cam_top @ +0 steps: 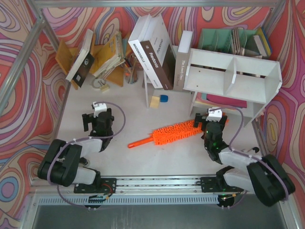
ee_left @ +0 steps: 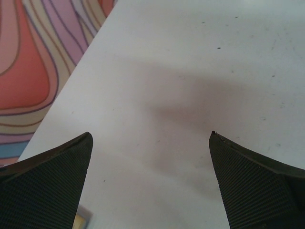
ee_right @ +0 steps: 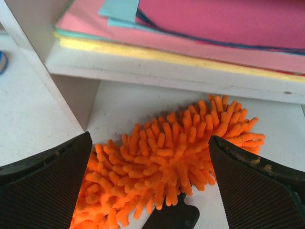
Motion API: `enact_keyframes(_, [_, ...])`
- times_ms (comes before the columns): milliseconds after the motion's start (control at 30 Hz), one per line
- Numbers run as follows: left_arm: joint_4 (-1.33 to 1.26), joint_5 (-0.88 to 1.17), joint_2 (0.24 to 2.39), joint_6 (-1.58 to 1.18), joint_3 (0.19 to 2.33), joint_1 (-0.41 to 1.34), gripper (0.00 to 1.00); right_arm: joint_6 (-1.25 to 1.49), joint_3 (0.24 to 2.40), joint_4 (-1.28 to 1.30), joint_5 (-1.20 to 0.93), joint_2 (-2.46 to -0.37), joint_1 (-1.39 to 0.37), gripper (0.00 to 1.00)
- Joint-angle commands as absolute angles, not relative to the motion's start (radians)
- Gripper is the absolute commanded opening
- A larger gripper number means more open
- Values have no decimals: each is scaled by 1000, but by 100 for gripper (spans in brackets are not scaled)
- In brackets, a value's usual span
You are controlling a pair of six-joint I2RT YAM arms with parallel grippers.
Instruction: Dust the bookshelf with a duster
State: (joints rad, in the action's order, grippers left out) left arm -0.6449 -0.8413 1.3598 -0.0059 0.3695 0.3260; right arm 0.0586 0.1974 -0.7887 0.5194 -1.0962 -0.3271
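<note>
The orange duster point(cam_top: 174, 133) lies flat on the table, its smooth handle pointing lower left and its shaggy head toward the right arm. The white bookshelf point(cam_top: 233, 78) stands at the back right, two open compartments facing up. My right gripper point(cam_top: 213, 123) is open just above the duster's head end; in the right wrist view the fluffy head point(ee_right: 167, 162) lies between and below the spread fingers point(ee_right: 257, 186), under the shelf's lower board point(ee_right: 167, 71). My left gripper point(cam_top: 97, 121) is open and empty over bare table point(ee_left: 167, 95).
Books lean in a pile at the back centre point(cam_top: 155, 50) and back left point(cam_top: 90, 57). A mint-green organizer point(cam_top: 233, 40) stands behind the bookshelf. Pink and yellow sheets point(ee_right: 190, 33) lie on the shelf's lower board. Small blue and yellow blocks point(cam_top: 158, 100) sit at the back centre, in front of the books.
</note>
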Motion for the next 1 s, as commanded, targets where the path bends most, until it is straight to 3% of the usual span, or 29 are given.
enact_keyframes(0, [-853, -690, 1405, 77, 352, 295, 98, -38, 170, -1061, 554, -1240, -326, 99])
enact_keyframes(200, [-1095, -517, 1500, 53, 283, 186, 98, -80, 193, -1227, 485, -1428, -268, 99])
enact_keyframes(300, [-1021, -436, 1467, -5, 282, 139, 98, -70, 206, -1253, 409, -1460, -206, 99])
enact_keyframes(400, [-1142, -395, 1572, -8, 284, 108, 98, -60, 220, -1260, 337, -1480, -166, 99])
enact_keyframes(467, [-992, -379, 1521, -38, 313, 99, 98, -66, 228, -1267, 296, -1496, -150, 99])
enact_keyframes(800, [-938, -413, 1539, -73, 358, 75, 98, -44, 257, -1414, 200, -1692, -97, 99])
enact_keyframes(967, [-950, -408, 1543, -70, 358, 76, 98, -38, 280, -1354, 201, -1685, -97, 99])
